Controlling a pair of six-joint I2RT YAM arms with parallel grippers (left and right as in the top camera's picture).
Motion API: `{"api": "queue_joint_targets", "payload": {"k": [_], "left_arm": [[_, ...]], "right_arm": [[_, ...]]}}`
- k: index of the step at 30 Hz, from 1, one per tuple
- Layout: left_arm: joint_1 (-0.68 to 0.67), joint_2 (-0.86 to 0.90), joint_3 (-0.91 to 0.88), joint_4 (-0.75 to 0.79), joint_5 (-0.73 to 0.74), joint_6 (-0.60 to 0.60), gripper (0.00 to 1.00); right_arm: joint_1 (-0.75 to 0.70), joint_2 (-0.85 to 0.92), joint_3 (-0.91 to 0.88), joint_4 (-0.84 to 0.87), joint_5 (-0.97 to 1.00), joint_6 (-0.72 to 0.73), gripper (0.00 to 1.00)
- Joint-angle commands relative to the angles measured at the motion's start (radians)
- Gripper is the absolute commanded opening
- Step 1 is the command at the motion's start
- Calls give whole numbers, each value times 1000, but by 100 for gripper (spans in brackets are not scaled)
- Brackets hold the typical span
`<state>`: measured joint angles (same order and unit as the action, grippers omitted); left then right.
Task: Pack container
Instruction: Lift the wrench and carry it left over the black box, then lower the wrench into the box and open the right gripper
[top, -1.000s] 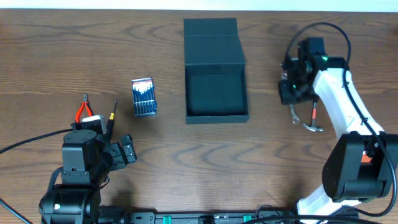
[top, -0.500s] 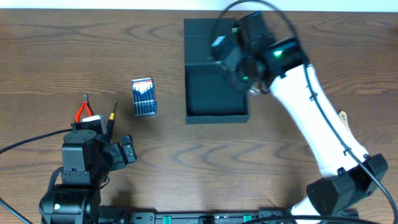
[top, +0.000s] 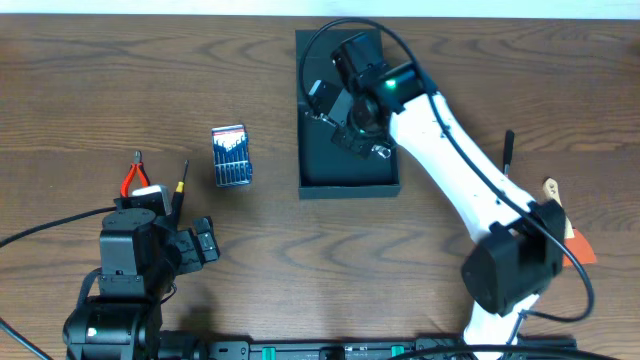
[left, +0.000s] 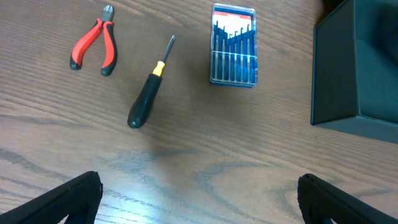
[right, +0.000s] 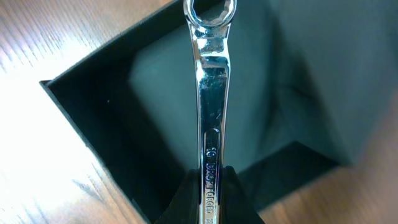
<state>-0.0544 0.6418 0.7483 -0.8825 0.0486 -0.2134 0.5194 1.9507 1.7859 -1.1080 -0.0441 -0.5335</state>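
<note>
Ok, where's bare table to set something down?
Bare: the wide strip in front of the container, and the far-left corner beyond the pliers and case. Crowded: over the container, where the right claw holds a wrench.

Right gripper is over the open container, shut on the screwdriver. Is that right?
Not the screwdriver: the right wrist view shows the right gripper shut on a chrome wrench over the open container. The screwdriver lies on the table, seen by the left wrist camera.
</note>
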Motion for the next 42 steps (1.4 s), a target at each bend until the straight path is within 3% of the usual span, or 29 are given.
{"api": "queue_joint_targets", "payload": {"k": [1, 19, 22, 23, 28, 33, 42], "left_arm": [[-3, 3, 20, 1, -5, -10, 99], [-3, 3, 20, 1, -5, -10, 99], [-3, 3, 20, 1, -5, -10, 98], [-3, 3, 20, 2, -5, -10, 99], [-3, 3, 20, 2, -5, -10, 98], [-3, 3, 20, 2, -5, -10, 98], [-3, 3, 20, 2, -5, -10, 98]], "right_arm": [[-2, 35, 18, 5, -28, -40, 1], [-18, 227, 18, 43, -43, -59, 2], [-22, 226, 18, 48, -43, -56, 32], [-23, 226, 18, 45, -43, -46, 36], [-28, 221, 21, 16, -42, -31, 38], [-58, 168, 80, -10, -5, 122, 42], [-295, -38, 243, -171, -6, 401, 78]]}}
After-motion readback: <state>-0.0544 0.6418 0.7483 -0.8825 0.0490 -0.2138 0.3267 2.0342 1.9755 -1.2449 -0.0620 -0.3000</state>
